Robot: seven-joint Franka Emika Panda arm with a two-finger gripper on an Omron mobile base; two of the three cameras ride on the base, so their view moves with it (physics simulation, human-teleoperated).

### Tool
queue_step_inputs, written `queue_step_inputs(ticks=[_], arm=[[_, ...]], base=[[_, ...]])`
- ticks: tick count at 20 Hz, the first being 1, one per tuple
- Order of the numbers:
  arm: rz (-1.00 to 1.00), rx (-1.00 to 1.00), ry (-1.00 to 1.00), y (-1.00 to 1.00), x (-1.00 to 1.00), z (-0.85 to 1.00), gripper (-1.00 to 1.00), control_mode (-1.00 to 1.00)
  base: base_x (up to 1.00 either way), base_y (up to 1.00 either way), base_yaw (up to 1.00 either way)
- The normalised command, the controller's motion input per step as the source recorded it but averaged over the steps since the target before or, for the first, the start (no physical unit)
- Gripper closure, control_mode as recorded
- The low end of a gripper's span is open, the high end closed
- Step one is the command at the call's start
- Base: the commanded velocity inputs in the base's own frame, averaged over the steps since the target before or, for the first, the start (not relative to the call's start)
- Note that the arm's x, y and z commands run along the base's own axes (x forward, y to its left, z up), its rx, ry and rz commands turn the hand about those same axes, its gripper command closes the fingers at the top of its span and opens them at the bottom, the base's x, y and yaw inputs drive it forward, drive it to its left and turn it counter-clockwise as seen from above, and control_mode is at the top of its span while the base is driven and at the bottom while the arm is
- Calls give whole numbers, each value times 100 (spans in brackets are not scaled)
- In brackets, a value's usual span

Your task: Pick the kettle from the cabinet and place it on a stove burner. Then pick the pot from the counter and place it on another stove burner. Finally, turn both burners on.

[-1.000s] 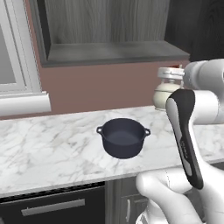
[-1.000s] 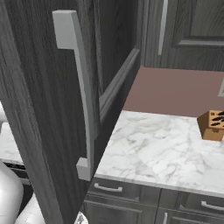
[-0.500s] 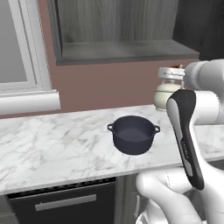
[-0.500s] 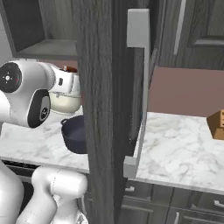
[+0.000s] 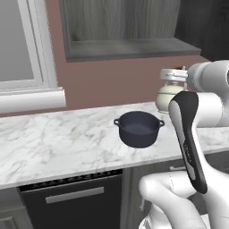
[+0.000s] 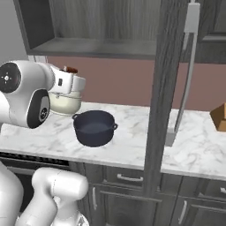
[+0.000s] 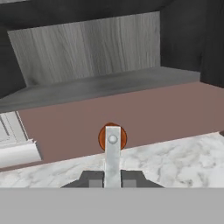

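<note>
My gripper [image 7: 112, 177] is shut on the top of the kettle's [image 5: 169, 95] arched handle and holds it above the counter [image 5: 53, 143]. From the hand view the reddish-brown wooden handle [image 7: 112, 137] shows end-on between my finger tips. In the right base view the cream kettle [image 6: 65, 103] hangs under my hand, just left of and behind the pot. The dark pot [image 5: 138, 128] [image 6: 93, 127] stands on the marble with no lid. The open cabinet [image 5: 129, 47] [image 6: 97, 46] [image 7: 96, 83] sits above, its shelf bare.
A tall dark cabinet door [image 6: 170, 79] with a pale bar handle stands open right of the pot. A wooden knife block [image 6: 219, 117] is at the far right. A white window frame [image 5: 31, 96] is left, and a dark appliance front [image 5: 67, 197] lies under the counter.
Both base views have shifted sideways as the base drives, so pot, cabinet and door sit differently in the pictures. The kettle stays held in the shut gripper.
</note>
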Motion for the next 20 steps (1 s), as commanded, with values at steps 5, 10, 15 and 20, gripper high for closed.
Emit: queue_step_inputs(ticks=[5,10,15,20], arm=[[0,0,0,0,0,0,100,100],[0,0,0,0,0,0,100,100],[0,0,0,0,0,0,100,100],[0,0,0,0,0,0,100,100]], base=[[-63,34,-13],[-61,31,-13],[-58,28,-14],[-51,32,-17]])
